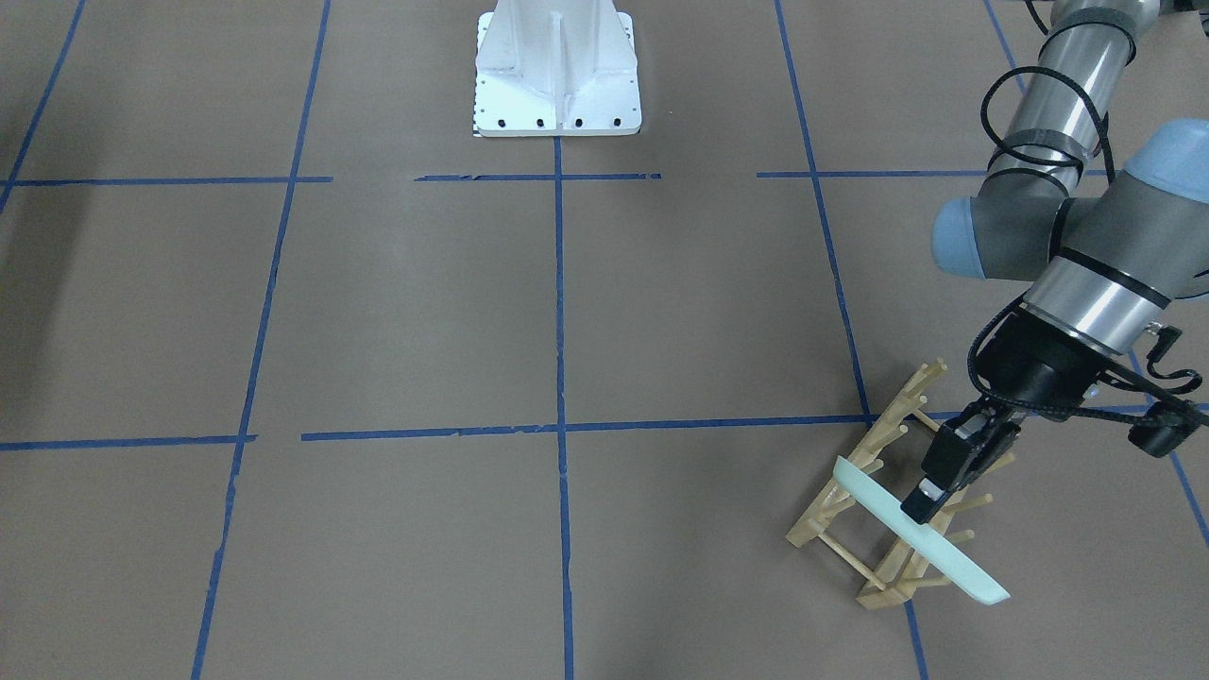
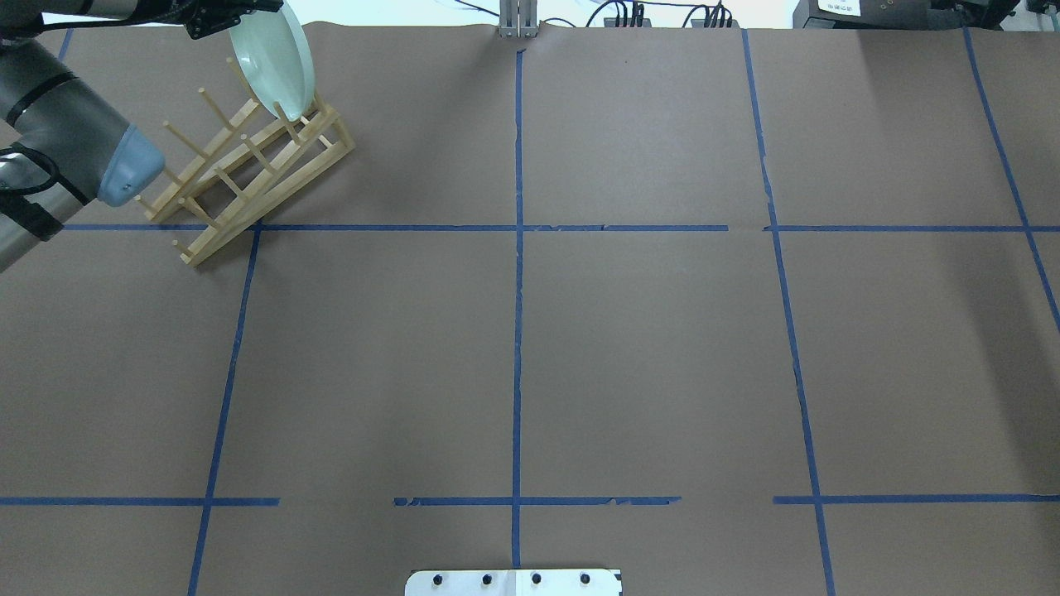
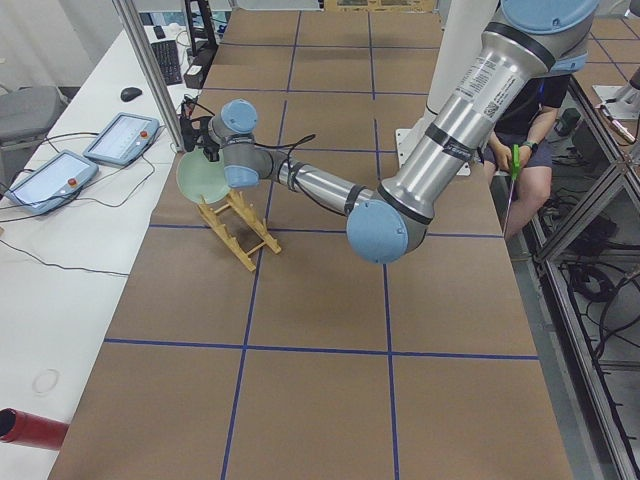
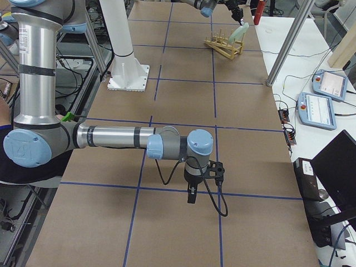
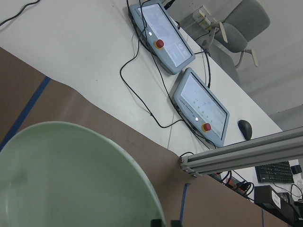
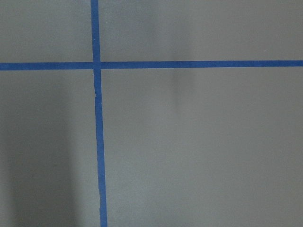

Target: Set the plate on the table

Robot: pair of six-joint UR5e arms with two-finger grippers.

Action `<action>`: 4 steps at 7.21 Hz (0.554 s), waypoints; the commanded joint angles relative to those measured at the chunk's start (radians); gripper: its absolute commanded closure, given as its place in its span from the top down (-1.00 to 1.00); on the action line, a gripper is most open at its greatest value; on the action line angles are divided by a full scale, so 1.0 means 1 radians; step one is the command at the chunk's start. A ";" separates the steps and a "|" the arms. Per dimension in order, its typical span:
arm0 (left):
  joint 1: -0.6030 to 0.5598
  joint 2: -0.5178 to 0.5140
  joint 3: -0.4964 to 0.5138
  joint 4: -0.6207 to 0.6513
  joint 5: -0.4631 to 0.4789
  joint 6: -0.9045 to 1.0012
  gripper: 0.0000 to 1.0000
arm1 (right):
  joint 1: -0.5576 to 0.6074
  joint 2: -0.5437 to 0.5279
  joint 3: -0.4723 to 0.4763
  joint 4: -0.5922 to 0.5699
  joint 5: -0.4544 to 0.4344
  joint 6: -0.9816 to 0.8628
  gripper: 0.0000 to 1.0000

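The round pale mint-green plate (image 2: 277,58) stands on edge, tilted, at the far end of the light wooden peg rack (image 2: 248,178). The rack sits in the far left corner of the brown paper-covered table with blue tape grid lines (image 2: 646,348). The plate's lower edge sits among the pegs; whether it rests on the rails cannot be told.

The left gripper (image 1: 924,508) points down at the plate from above, its 2 black fingers pinched on the upper rim. In the left wrist view the plate's green face fills the lower left, and 2 grey teach pendants (image 5: 201,106) lie on the white bench beyond the table edge.

The right gripper (image 4: 192,194) points down over bare paper near a tape crossing, well to the right and well apart from the rack. Its fingers are wide apart.

The white metal robot base (image 1: 555,71) stands at the middle of the near edge.
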 commanded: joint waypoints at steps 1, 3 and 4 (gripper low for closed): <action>-0.001 0.004 -0.001 0.000 0.000 -0.002 -1.00 | -0.001 0.000 0.000 0.000 0.000 0.002 1.00; -0.021 0.003 -0.004 0.000 -0.008 -0.003 -1.00 | 0.000 0.000 0.000 0.000 0.000 0.000 1.00; -0.054 0.004 -0.018 0.005 -0.049 -0.003 -1.00 | -0.001 0.000 0.000 0.000 0.000 0.000 1.00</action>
